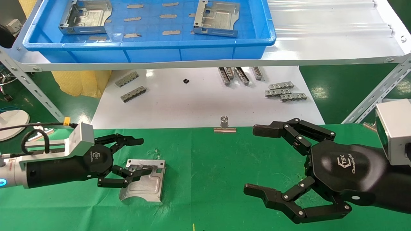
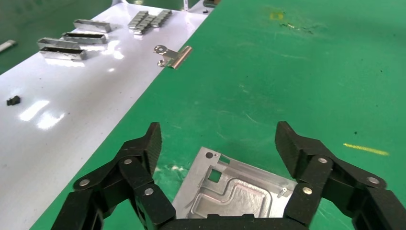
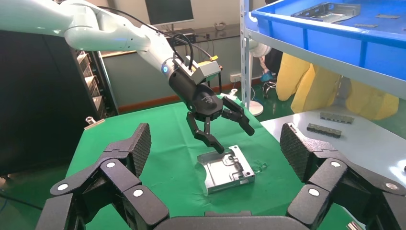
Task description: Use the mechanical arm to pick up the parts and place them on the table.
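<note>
Right hand (image 1: 257, 160): at lower right of the head view we see it hovering over the green surface (image 1: 208, 179), fingers spread wide, holding nothing.
Left hand (image 1: 141, 155): lower left, fingers splayed open above a part (image 1: 146, 186), gripping nothing.
Part: lies flat on the surface, lower left.
Bin (image 1: 154, 48): at top, we count two more parts (image 1: 86, 17) inside.
</note>
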Robot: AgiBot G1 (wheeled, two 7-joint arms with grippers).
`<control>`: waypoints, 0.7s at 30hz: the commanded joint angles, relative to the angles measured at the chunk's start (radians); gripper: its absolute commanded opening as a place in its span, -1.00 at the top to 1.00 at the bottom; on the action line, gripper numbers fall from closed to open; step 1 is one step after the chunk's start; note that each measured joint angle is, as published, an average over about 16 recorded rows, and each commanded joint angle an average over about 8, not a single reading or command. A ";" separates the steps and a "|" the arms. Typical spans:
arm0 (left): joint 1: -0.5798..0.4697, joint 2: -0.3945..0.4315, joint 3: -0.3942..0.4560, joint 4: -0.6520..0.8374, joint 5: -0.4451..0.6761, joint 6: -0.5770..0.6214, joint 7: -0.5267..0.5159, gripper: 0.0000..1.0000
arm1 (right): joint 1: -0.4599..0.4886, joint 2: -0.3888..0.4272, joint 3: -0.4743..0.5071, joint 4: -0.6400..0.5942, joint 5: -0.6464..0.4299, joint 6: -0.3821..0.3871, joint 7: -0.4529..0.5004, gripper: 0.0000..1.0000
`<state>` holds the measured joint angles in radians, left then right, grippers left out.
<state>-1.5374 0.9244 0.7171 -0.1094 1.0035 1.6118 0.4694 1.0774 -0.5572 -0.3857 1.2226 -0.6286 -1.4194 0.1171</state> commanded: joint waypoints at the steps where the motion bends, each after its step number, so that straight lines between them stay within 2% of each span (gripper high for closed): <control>1: 0.004 -0.002 -0.002 -0.003 -0.006 0.000 0.000 -1.00 | 0.000 0.000 0.000 0.000 0.000 0.000 0.000 -1.00; 7: 0.007 -0.006 -0.009 -0.030 -0.002 -0.004 -0.013 -1.00 | 0.000 0.000 0.000 0.000 0.000 0.000 0.000 -1.00; 21: 0.114 -0.077 -0.109 -0.295 -0.066 -0.030 -0.162 -1.00 | 0.000 0.000 0.000 0.000 0.000 0.000 0.000 -1.00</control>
<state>-1.4237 0.8472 0.6086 -0.4036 0.9374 1.5820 0.3078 1.0774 -0.5572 -0.3858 1.2226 -0.6285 -1.4195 0.1171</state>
